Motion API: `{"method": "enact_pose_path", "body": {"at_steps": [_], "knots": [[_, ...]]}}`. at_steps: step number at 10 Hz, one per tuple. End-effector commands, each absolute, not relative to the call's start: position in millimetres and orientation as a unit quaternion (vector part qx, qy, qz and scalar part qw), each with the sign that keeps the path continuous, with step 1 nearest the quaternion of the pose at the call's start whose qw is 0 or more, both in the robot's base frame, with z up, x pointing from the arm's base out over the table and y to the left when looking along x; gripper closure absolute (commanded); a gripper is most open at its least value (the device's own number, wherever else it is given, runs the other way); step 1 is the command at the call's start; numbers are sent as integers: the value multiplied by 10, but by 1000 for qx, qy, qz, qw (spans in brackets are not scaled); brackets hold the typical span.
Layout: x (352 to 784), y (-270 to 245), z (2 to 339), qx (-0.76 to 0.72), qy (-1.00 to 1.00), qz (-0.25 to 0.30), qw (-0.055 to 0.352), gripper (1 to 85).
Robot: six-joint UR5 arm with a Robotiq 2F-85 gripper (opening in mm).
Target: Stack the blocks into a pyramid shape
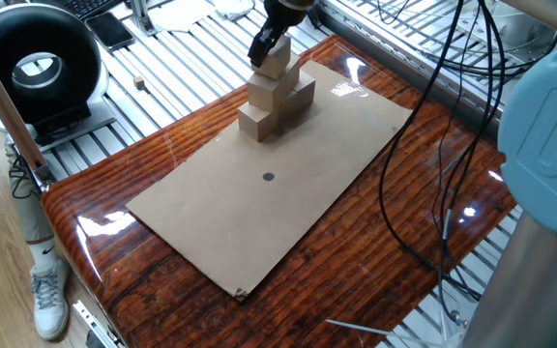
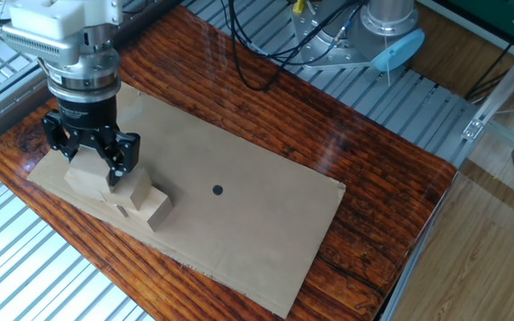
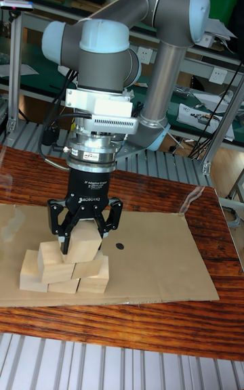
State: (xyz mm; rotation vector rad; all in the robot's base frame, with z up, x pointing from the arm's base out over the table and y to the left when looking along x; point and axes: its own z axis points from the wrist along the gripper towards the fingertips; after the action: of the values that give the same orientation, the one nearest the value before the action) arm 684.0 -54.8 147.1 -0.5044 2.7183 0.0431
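Observation:
A stepped pile of tan wooden blocks [image 3: 64, 275] stands at the far end of the cardboard sheet [image 1: 259, 203], with a base row and a second row showing. The top block [image 3: 83, 244] sits slightly turned at the pile's peak, and I cannot tell whether it touches the second row. My gripper [image 3: 83, 235] hangs straight down over the pile, shut on this top block with a finger on each side. The same pile [image 1: 277, 101] and gripper [image 1: 269, 50] appear in one fixed view. In the other fixed view the gripper [image 2: 92, 153] hides part of the pile [image 2: 136, 198].
A black dot [image 1: 268, 177] marks the middle of the cardboard. A tiny wooden cube [image 1: 138, 84] lies on the slatted metal bench beside a black ring-shaped device [image 1: 35, 68]. Black cables [image 1: 424, 145] hang over the right side of the wooden table.

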Motion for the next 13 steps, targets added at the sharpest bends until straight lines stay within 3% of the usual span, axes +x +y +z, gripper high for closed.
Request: {"method": "enact_pose_path", "body": {"at_steps": [1,2,7,8,13], "knots": [[6860,-607,1483,-186,964,4,189,243],[6874,-660,1484,-195,962,-8,190,200],[6847,-634,1481,-193,963,6,186,157],[6833,-633,1503,-195,963,9,185,117],[6691,-675,1701,-208,963,10,169,73]]}}
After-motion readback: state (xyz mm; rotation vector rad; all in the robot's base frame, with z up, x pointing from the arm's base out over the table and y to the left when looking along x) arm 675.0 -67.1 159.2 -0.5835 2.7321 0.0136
